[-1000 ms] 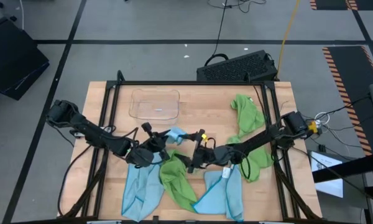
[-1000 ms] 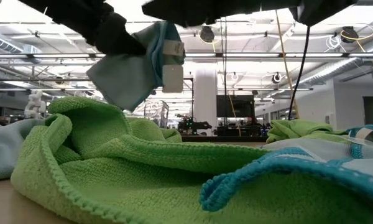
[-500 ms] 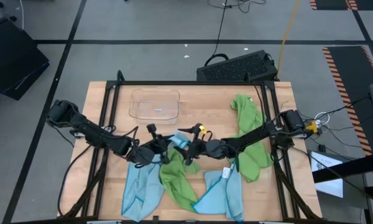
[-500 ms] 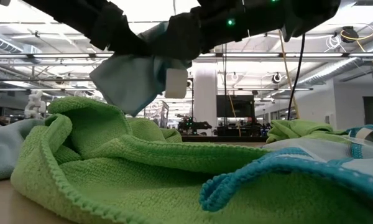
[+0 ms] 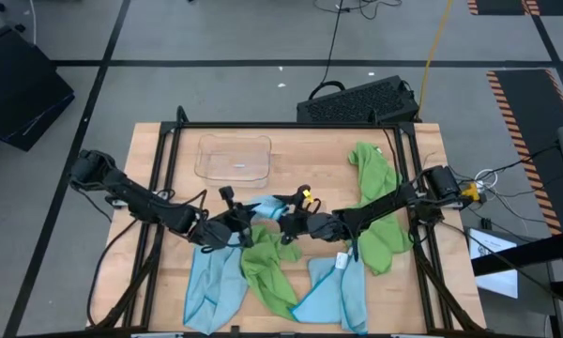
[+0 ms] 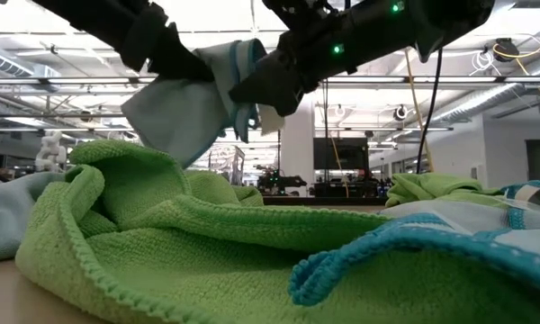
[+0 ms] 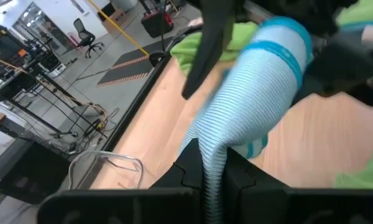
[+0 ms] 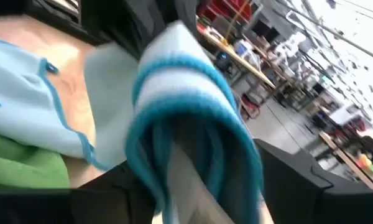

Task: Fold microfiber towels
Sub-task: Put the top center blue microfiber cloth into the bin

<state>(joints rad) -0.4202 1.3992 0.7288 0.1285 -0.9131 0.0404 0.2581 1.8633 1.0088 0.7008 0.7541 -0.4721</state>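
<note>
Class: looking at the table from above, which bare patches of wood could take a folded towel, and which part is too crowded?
Bare wood lies between the clear tray and the green towel at right, and left of the tray along the table edge. The middle and front are crowded: both grippers meet on a raised blue towel above heaped towels.

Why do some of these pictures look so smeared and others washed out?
In the right wrist view, the light blue towel fills the middle of the frame and is smeared. In the left wrist view, it looks soft too. In the low view, bright ceiling lights silhouette the arms; the green towel up front stays crisp.
</note>
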